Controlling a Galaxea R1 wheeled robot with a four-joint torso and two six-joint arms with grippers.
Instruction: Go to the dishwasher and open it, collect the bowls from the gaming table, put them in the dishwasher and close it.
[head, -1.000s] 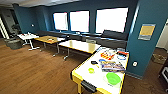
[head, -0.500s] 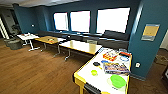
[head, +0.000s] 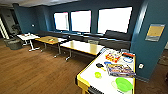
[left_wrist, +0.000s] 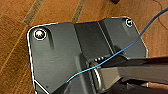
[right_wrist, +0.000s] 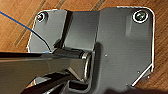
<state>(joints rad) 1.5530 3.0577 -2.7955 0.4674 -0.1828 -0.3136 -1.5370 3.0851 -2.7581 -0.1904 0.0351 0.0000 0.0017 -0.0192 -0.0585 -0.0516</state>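
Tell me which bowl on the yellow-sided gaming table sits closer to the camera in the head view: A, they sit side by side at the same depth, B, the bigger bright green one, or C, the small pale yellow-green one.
B: the bigger bright green bowl lies near the table's close end, with the small pale yellow-green bowl farther in on the gaming table.

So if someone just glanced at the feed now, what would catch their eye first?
Probably the yellow-sided gaming table at the lower right of the head view, with the bright green bowl near its close end and the smaller pale green bowl further in, beside a colourful game box. Behind, three bright windows glare against dark teal walls.
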